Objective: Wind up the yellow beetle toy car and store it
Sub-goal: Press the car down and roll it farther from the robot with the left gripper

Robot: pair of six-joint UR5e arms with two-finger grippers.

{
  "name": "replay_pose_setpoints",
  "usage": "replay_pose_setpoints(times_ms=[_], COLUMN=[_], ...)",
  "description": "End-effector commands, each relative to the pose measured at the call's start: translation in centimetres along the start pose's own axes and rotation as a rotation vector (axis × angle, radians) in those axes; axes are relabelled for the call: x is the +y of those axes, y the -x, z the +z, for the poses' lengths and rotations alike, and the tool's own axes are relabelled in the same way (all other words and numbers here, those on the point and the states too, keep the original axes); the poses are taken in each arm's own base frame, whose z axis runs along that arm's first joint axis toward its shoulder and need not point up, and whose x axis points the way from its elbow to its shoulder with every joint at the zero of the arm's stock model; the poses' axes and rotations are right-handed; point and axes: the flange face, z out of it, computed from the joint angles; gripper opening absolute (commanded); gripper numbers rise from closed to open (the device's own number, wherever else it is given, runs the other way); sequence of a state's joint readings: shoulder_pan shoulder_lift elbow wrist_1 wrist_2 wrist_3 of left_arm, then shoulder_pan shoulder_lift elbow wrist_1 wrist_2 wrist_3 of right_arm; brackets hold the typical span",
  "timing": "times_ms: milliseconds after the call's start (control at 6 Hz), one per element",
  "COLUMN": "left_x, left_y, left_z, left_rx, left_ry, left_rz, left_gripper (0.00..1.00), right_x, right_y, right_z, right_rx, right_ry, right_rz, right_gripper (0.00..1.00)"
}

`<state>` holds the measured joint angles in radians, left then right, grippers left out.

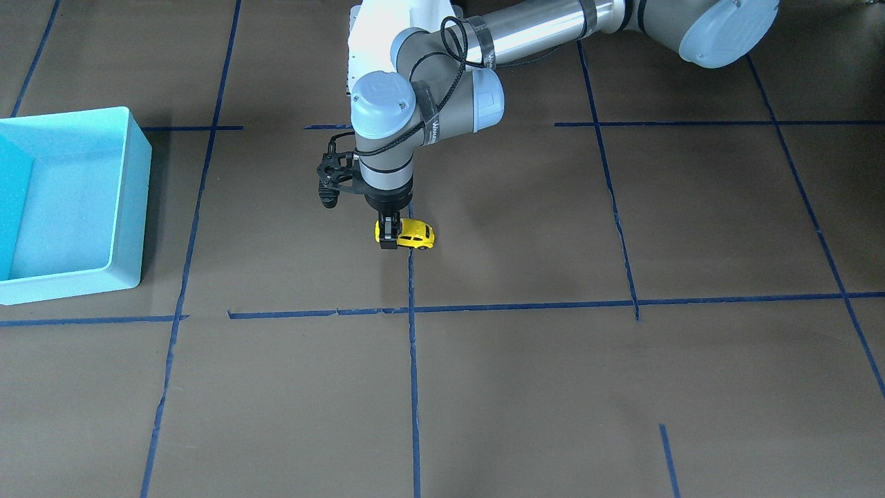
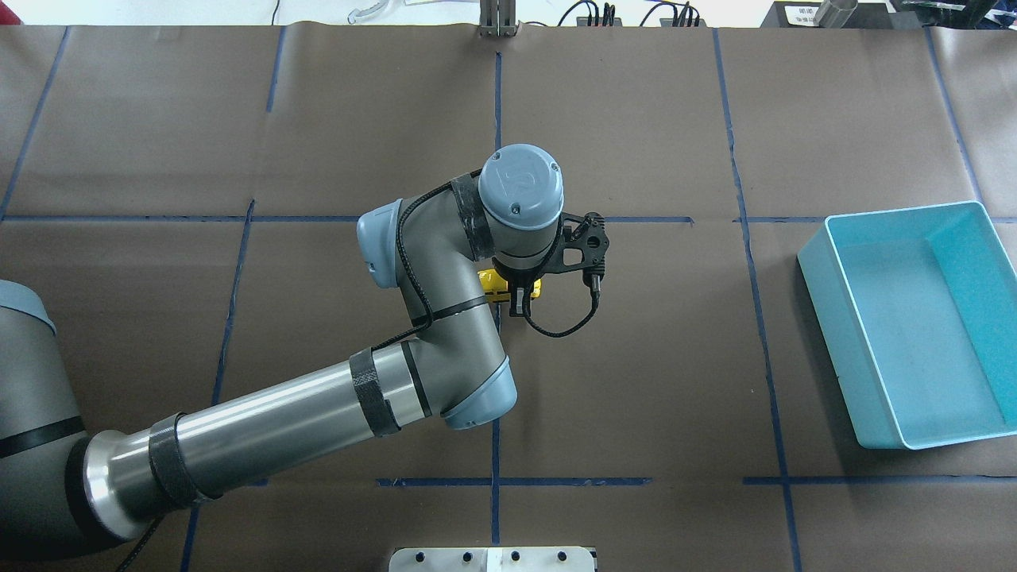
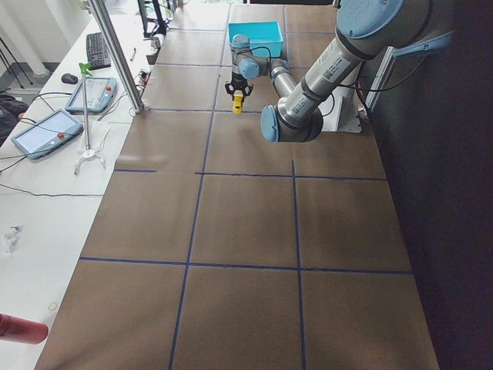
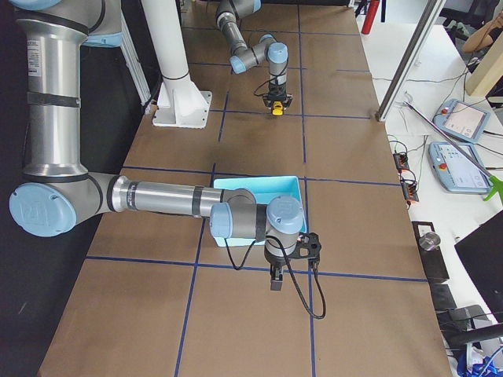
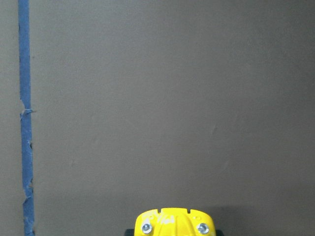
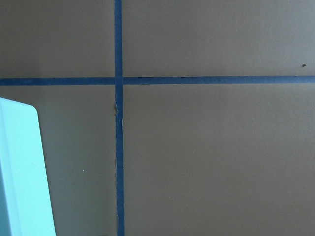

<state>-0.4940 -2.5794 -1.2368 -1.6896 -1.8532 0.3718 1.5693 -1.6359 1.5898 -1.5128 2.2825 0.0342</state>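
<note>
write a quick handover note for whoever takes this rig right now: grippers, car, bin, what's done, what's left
Left gripper: jaws shut on one end of the yellow beetle toy car, near the middle of the table. I cannot tell whether the wheels touch the table.
Right gripper: hangs over the table beside the turquoise bin. It shows only in the side view, so open or shut cannot be told.
Bin: on the robot's right side; the car is not in it.
Done: car grasped. Whether it has been wound cannot be judged.
Left: wind it if needed, carry it to the bin, release.
</note>
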Motion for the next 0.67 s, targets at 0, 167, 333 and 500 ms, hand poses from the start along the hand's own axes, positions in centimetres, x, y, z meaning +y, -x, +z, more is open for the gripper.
replay_pose_setpoints(times_ms=[0,167,333,500], left_x=[0.75,0.9,0.73,0.52], left_y=[-0.07,-0.08,-0.07,-0.05], left_z=[0.77,0.91,0.75,0.55], left_rx=[0.005,0.003,-0.003,-0.008], left_ry=[0.009,0.003,-0.012,-0.025], left_rz=[-0.004,-0.002,0.003,0.005], left_gripper=[0.02,0.02,0.02,0.02], right_x=[-0.12,-0.2,-0.28,-0.28], right_y=[0.1,0.15,0.2,0.2], right_z=[-0.12,-0.17,-0.22,-0.22], right_rx=[0.0,0.0,0.0,0.0], right_ry=[-0.003,-0.004,-0.005,-0.005], right_rz=[-0.001,-0.002,-0.003,-0.003], right_gripper=[1.0,1.0,1.0,1.0])
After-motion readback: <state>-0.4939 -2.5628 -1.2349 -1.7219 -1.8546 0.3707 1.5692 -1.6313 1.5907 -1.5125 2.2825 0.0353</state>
